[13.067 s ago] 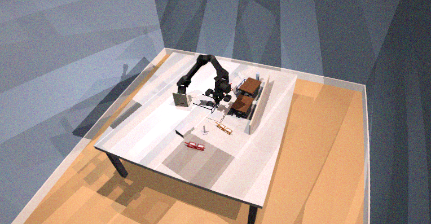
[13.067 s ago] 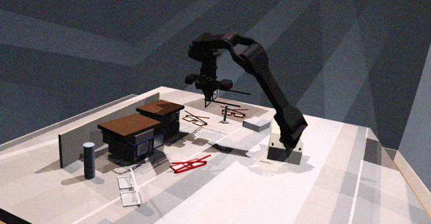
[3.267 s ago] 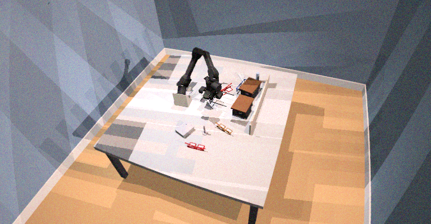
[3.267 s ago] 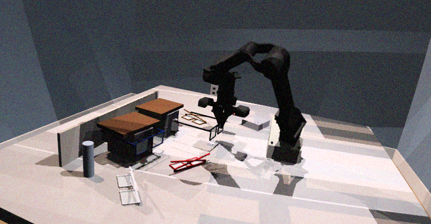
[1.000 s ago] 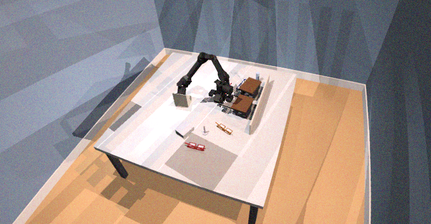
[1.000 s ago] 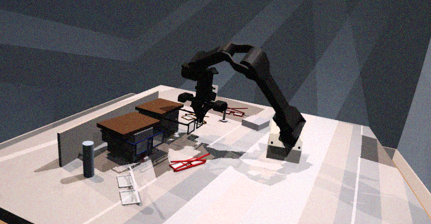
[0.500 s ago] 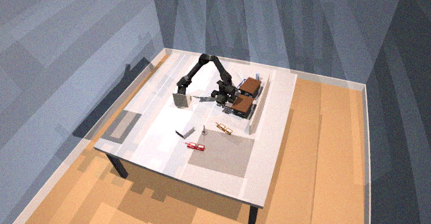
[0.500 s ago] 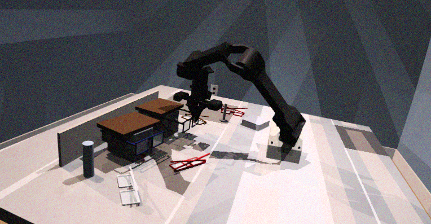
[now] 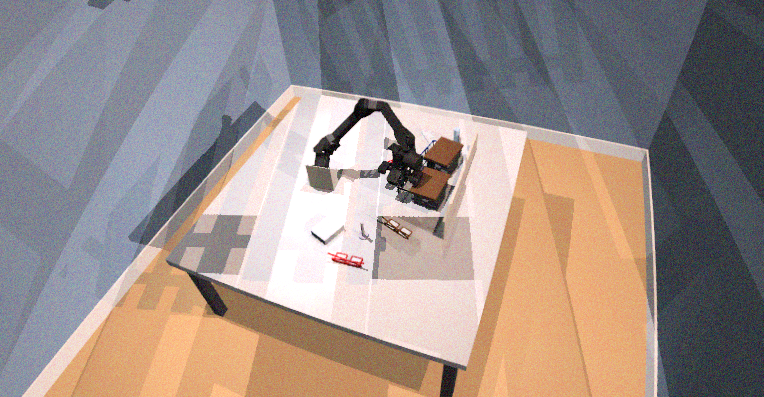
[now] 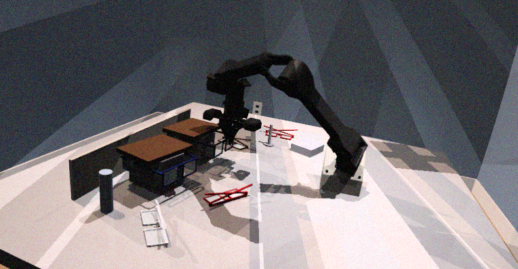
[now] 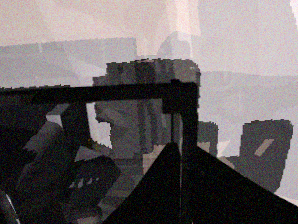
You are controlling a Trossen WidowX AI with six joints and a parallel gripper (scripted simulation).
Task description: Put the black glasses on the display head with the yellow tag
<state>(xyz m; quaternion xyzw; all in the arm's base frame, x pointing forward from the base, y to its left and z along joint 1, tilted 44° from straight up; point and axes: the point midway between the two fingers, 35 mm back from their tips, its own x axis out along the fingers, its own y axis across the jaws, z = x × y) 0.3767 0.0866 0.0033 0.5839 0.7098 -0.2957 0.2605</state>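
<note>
My gripper (image 10: pixel 228 142) (image 11: pixel 178 152) points down and is shut on the black glasses (image 10: pixel 222 148) (image 11: pixel 115 92). It holds them by the front frame, close before one brown-topped dark head (image 10: pixel 192 127) (image 9: pixel 430 182). The lenses face away from that head. How far the temples reach along its sides, and whether the bridge touches the nose, I cannot tell. The other brown-topped head (image 10: pixel 155 148) (image 9: pixel 443 152) stands beside it and wears blue glasses (image 10: pixel 175 165). No yellow tag can be made out on either head.
A low wall (image 10: pixel 94 164) stands behind the heads. Red glasses (image 10: pixel 225 196), white glasses (image 10: pixel 156 228) and a dark cylinder (image 10: pixel 106 192) are near the blue-glassed head. Brown glasses (image 9: pixel 396 226), a small stand (image 9: pixel 364 232), a white box (image 9: pixel 327 229) and more red glasses (image 9: pixel 347 260) lie elsewhere.
</note>
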